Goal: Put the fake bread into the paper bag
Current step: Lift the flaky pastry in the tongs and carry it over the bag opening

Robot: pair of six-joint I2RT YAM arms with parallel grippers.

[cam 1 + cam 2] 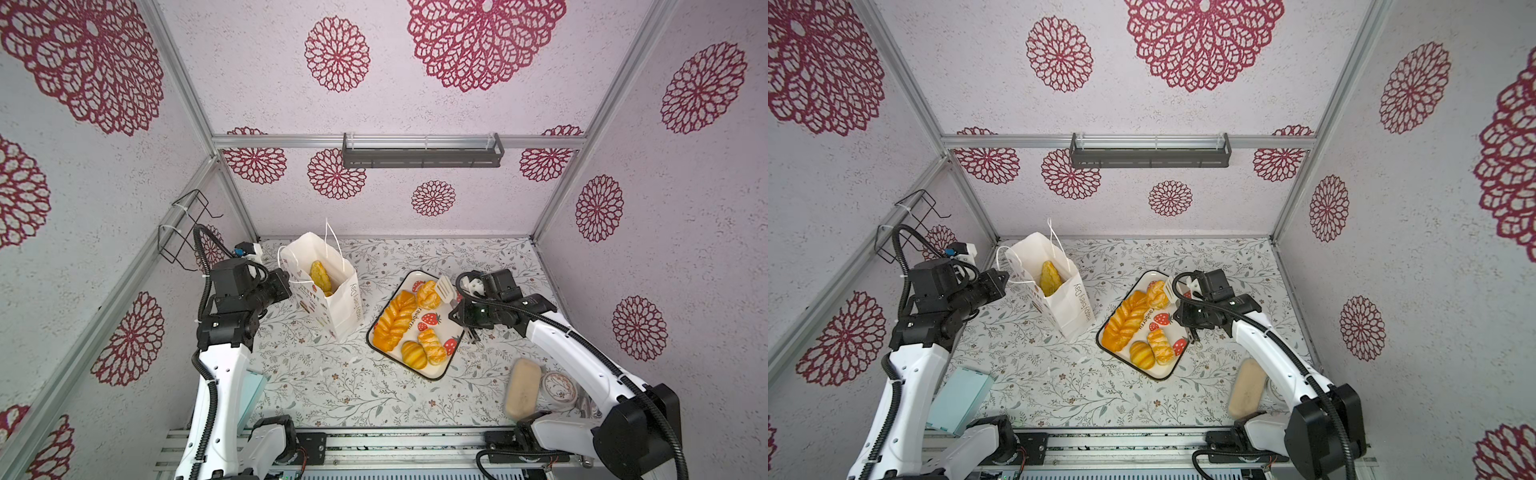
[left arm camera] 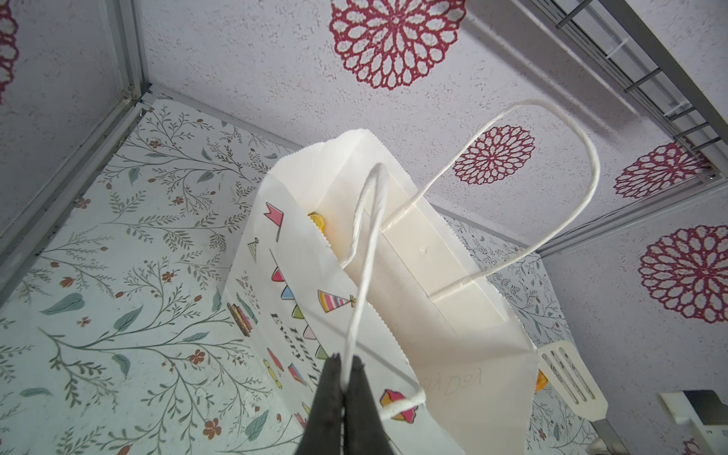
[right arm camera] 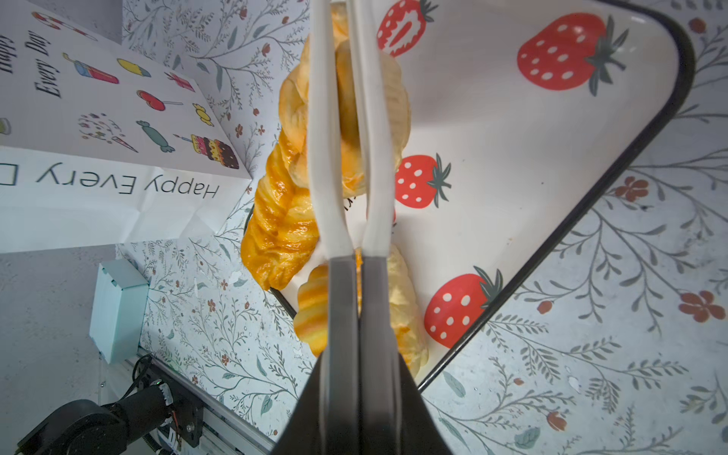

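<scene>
Your left jaws are closed on one cord handle (image 2: pixel 377 177) of the paper bag (image 1: pixel 345 307), pinching the cord right at their tips. The bag stands upright on the desk directly ahead of them with its mouth open, and one piece of fake bread (image 1: pixel 321 275) is already inside. Your right jaws are clamped on the handle end of a pair of white tongs (image 3: pixel 323 157), squeezing them together. The tong blades reach out ahead of those jaws and sit on either side of a round roll (image 1: pixel 428 294) on the strawberry tray (image 3: pixel 492 138). Below those jaws, the tray holds three more pieces: the braided loaf (image 1: pixel 392 320), a croissant (image 1: pixel 413 354), and a flaky pastry (image 1: pixel 433 347) just beside it.

You look to be picking up the next piece. The roll is pinched, but I cannot tell whether it has left the tray.

For the next move, hold the squeeze and raise the roll clear of the tray rim. Carry it across toward your left jaws until it hangs over the bag's mouth, then ease the tongs open. The free handle loop arches over that mouth, so come in beside it, not through it. The bag is tall and light and will probably tip if nudged, so let the left jaws steady it by the cord.
</scene>
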